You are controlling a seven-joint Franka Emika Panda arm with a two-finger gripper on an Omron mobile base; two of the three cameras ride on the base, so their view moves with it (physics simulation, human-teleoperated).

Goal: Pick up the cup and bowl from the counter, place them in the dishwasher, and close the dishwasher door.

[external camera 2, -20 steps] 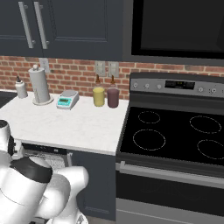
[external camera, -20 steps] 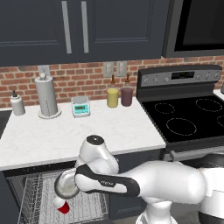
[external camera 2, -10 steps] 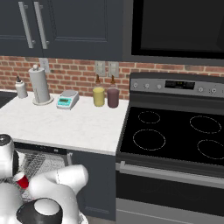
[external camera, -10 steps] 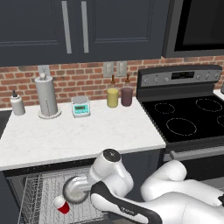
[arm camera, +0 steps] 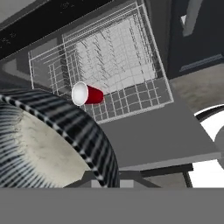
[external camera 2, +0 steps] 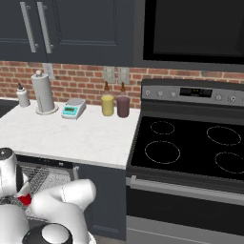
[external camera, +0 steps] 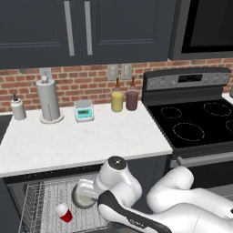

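Lowered arm holds bowl [arm camera: 39,144] over rack, seemingly near cup [arm camera: 87,94].

The glossy white, rounded robot arm [external camera: 182,200] has bulbous segments, a dark grey band and round grey-capped joints.

Glossy red plastic cup [arm camera: 87,94]; dark-and-white striped bowl [arm camera: 48,144].

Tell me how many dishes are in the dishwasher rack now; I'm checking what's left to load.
1: the cup lies on its side in the rack. The bowl is held above the rack, not yet set down. The arm may hide more.
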